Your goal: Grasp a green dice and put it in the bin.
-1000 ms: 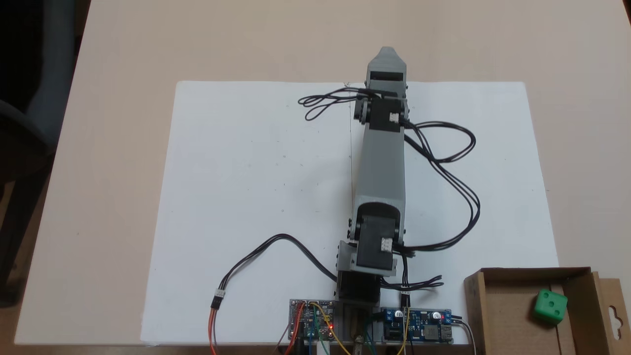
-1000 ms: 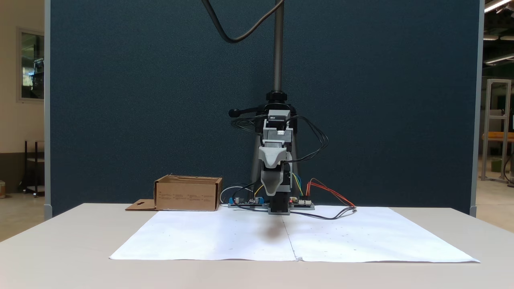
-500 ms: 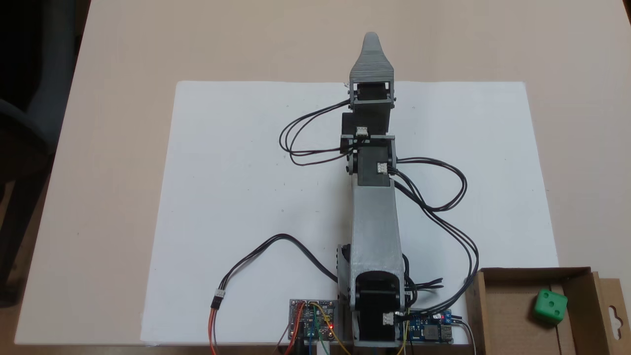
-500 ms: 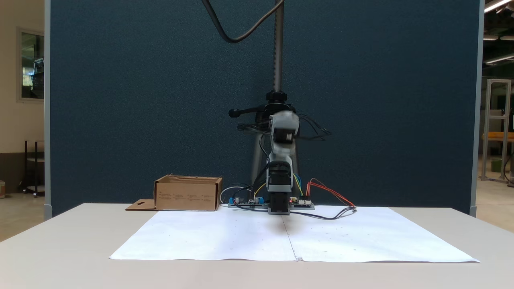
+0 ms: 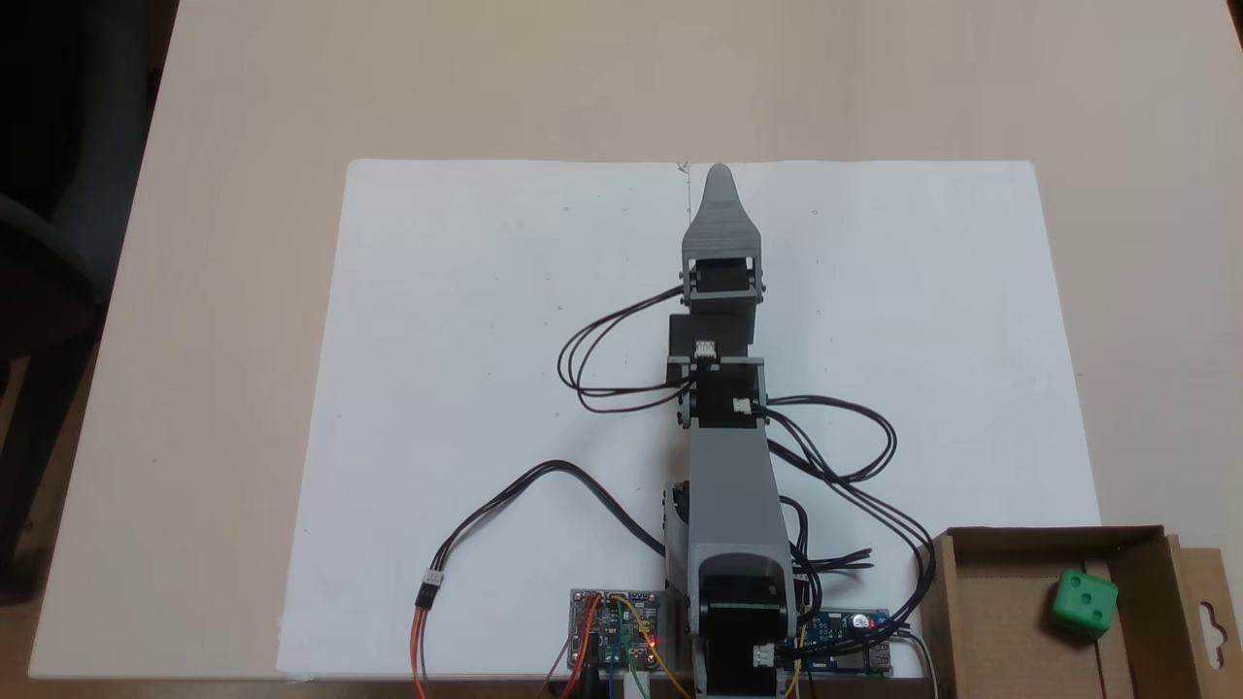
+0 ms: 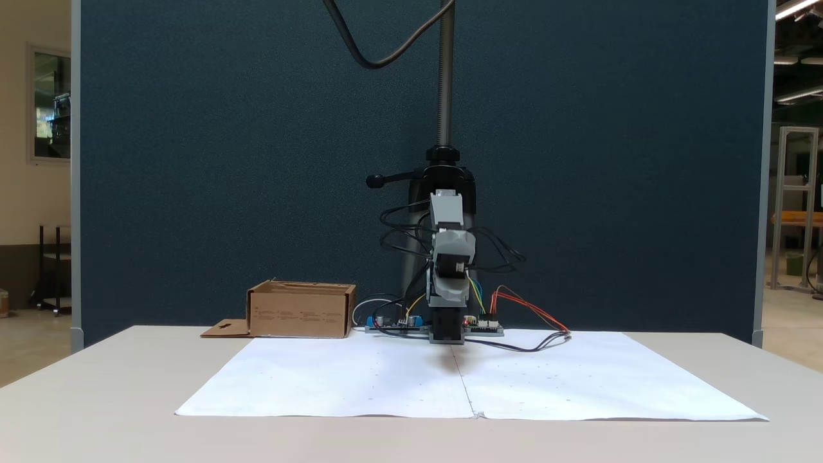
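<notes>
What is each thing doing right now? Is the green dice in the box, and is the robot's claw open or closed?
green dice: lying inside the box, four pips on top.
cardboard box: open at the top, side flap folded out flat.
gripper: empty, above the white paper; open or shut cannot be told.
white paper: lying flat on the table.
circuit board: red light on.

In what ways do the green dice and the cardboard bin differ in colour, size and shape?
Colour: the green dice is bright green; the bin is brown cardboard.
Size: the dice is much smaller than the bin and covers a small part of the bin's floor.
Shape: the dice is a solid cube with rounded edges and pips; the bin is an open rectangular box with low walls and a side flap.
Both are in the lower right corner of the fixed view from above, the dice inside the bin.
</notes>
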Motion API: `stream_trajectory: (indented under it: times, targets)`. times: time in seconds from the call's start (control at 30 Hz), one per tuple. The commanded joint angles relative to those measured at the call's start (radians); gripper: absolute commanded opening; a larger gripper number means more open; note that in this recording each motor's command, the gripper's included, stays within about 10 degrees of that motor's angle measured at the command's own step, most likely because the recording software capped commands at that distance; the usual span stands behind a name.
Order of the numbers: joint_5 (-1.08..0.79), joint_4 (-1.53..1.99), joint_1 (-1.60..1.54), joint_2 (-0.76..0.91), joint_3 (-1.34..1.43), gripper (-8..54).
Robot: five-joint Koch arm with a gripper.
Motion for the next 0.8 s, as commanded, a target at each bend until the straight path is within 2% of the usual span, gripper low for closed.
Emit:
stream_trajectory:
  times: [0.0, 0.3, 0.53, 0.77]
  targets:
    - [-0.057, -0.168, -0.014, 0.038, 0.037, 43.0]
    - [-0.06, -0.391, -0.012, 0.144, 0.347, 42.6]
    - [-0.06, -0.58, 0.003, 0.166, 0.578, 42.5]
    - [-0.057, -0.702, 0.003, 0.167, 0.586, 43.2]
